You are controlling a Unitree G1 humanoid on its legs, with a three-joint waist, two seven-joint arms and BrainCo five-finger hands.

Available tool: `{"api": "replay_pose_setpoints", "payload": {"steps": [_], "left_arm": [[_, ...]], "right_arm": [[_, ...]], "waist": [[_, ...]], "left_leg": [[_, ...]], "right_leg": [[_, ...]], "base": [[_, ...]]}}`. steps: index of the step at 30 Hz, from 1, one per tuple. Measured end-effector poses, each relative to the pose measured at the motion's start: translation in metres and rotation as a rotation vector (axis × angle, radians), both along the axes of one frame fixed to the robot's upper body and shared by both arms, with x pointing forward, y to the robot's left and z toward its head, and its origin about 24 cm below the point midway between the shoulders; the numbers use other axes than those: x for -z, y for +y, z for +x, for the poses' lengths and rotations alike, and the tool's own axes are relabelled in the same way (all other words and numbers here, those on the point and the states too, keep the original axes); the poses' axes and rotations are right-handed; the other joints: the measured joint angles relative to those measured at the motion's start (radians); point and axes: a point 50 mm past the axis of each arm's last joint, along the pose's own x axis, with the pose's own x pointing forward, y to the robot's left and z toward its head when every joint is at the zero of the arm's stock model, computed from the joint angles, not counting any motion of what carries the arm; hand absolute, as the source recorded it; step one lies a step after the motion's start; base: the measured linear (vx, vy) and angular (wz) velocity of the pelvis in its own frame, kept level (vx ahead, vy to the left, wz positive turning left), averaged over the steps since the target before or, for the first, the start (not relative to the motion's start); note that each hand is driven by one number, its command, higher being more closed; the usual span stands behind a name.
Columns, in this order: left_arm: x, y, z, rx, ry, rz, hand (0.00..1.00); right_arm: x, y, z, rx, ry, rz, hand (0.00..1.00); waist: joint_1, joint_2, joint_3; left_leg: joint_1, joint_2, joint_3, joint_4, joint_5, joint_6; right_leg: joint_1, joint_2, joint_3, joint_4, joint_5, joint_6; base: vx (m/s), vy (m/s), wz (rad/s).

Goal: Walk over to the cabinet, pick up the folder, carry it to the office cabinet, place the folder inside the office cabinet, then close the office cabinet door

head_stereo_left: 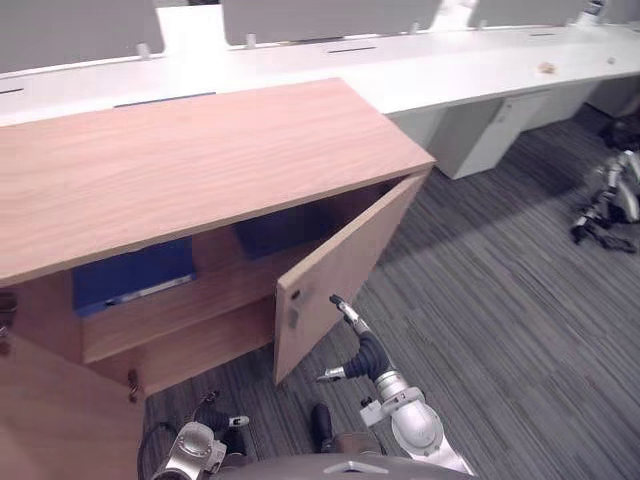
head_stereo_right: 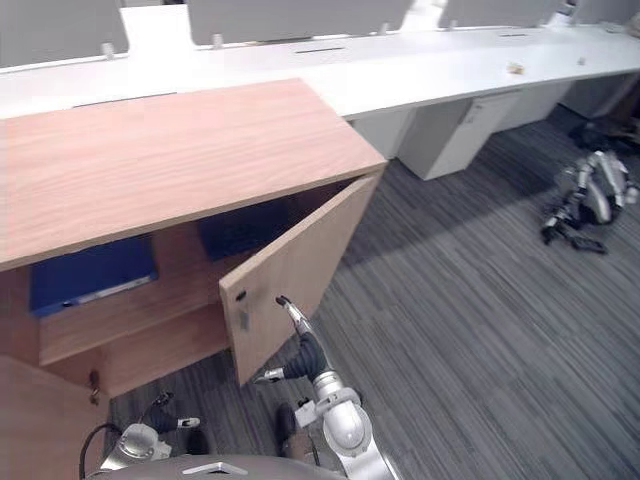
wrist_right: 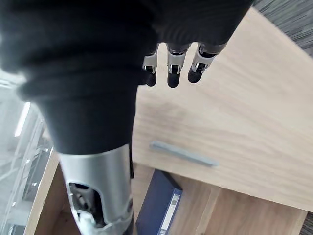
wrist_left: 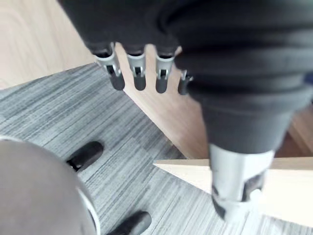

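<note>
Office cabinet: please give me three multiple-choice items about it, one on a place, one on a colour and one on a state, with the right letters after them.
1. Where at the office cabinet does the folder lie?
A. on its top
B. leaning on its outside
C. on the shelf inside it

2. What colour is this folder?
A. blue
B. red
C. yellow

3. How does the cabinet door beside the right hand stand?
A. shut
B. swung open
C. taken off

Answers:
1 C: the folder shows under the top board, on the shelf.
2 A: its cover is blue.
3 B: the door stands out from the front, so the inside is in view.
</note>
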Motion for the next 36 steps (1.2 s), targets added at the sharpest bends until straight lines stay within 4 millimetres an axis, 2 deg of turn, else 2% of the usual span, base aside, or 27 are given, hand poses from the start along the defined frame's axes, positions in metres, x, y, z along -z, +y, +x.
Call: {"api": "replay_pose_setpoints", "payload": {"steps": [5, 11, 13, 15, 19, 22, 26, 29, 32, 33, 36], "left_arm": [[0.001, 0.002, -0.003, -0.022, 0.005, -0.005, 0.00], [0.000, 0.003, -0.002, -0.066, -0.011, -0.014, 0.00], [-0.002, 0.003, 0.000, -0.067, -0.025, -0.016, 0.00], [-0.002, 0.004, -0.002, -0.072, -0.026, -0.014, 0.00], [-0.002, 0.000, -0.001, -0.090, -0.032, -0.029, 0.00], [-0.001, -0.003, -0.002, -0.090, -0.029, -0.037, 0.00], [0.000, -0.006, -0.003, -0.093, -0.028, -0.045, 0.00], [0.000, -0.008, -0.004, -0.110, -0.026, -0.058, 0.00], [0.001, -0.009, -0.006, -0.116, -0.021, -0.060, 0.00], [0.001, -0.010, -0.007, -0.128, -0.022, -0.063, 0.00], [0.002, -0.010, -0.009, -0.142, -0.018, -0.067, 0.00]], "right_arm": [[0.017, 0.007, 0.015, -0.032, 0.064, -0.003, 0.00], [0.027, -0.012, 0.038, 0.061, 0.082, -0.057, 0.00], [0.029, -0.019, 0.041, 0.109, 0.087, -0.056, 0.00], [0.034, -0.026, 0.043, 0.158, 0.104, -0.058, 0.00], [0.043, -0.040, 0.047, 0.232, 0.137, -0.078, 0.00], [0.063, -0.051, 0.036, 0.291, 0.221, -0.099, 0.00], [0.092, -0.058, 0.018, 0.338, 0.361, -0.114, 0.00], [0.117, -0.061, -0.003, 0.361, 0.493, -0.135, 0.00], [0.142, -0.069, -0.031, 0.398, 0.651, -0.172, 0.00], [0.147, -0.072, -0.040, 0.421, 0.691, -0.171, 0.00], [0.149, -0.077, -0.042, 0.459, 0.707, -0.166, 0.00]], "waist": [[0.014, -0.012, -0.007], [0.028, -0.011, -0.006], [0.028, -0.011, -0.006], [0.033, -0.010, -0.006], [0.039, 0.015, 0.008], [0.039, 0.029, 0.009], [0.039, 0.031, 0.008], [0.040, 0.034, 0.008], [0.037, 0.041, 0.004], [0.038, 0.043, 0.003], [0.031, 0.044, 0.001]], "left_leg": [[-0.007, -0.035, -0.015, 0.000, 0.001, 0.007], [-0.021, -0.071, -0.043, 0.000, -0.010, 0.028], [-0.021, -0.078, -0.061, 0.000, -0.013, 0.033], [-0.017, -0.079, -0.075, 0.001, -0.015, 0.038], [-0.013, -0.081, -0.084, 0.007, -0.013, 0.041], [0.006, -0.076, -0.092, 0.007, -0.013, 0.040], [0.009, -0.068, -0.103, 0.001, -0.014, 0.040], [0.017, -0.065, -0.104, 0.000, -0.011, 0.040], [0.021, -0.062, -0.104, 0.000, -0.010, 0.036], [0.018, -0.061, -0.102, 0.000, -0.009, 0.035], [0.020, -0.058, -0.098, 0.000, -0.013, 0.040]], "right_leg": [[0.014, -0.028, 0.001, -0.012, 0.000, -0.009], [0.021, -0.057, -0.013, -0.012, 0.016, -0.038], [0.032, -0.063, -0.024, -0.012, 0.025, -0.040], [0.045, -0.064, -0.033, -0.016, 0.032, -0.026], [0.065, -0.063, -0.056, -0.036, 0.031, -0.024], [0.095, -0.058, -0.078, -0.041, 0.029, -0.028], [0.101, -0.050, -0.082, -0.038, 0.025, -0.034], [0.101, -0.048, -0.081, -0.024, 0.012, -0.036], [0.098, -0.046, -0.080, -0.009, -0.004, -0.039], [0.097, -0.045, -0.079, -0.010, -0.004, -0.038], [0.099, -0.045, -0.075, -0.015, -0.005, -0.036]], "base": [[0.07, 0.094, 0.22], [0.11, 0.067, 0.22], [0.16, 0.040, 0.38], [0.15, 0.016, 0.29], [0.15, -0.013, 0.15], [0.06, -0.024, 0.18], [-0.04, -0.033, 0.06], [-0.12, -0.028, 0.00], [-0.12, -0.017, 0.00], [-0.15, -0.013, -0.09], [-0.09, -0.001, -0.05]]}}
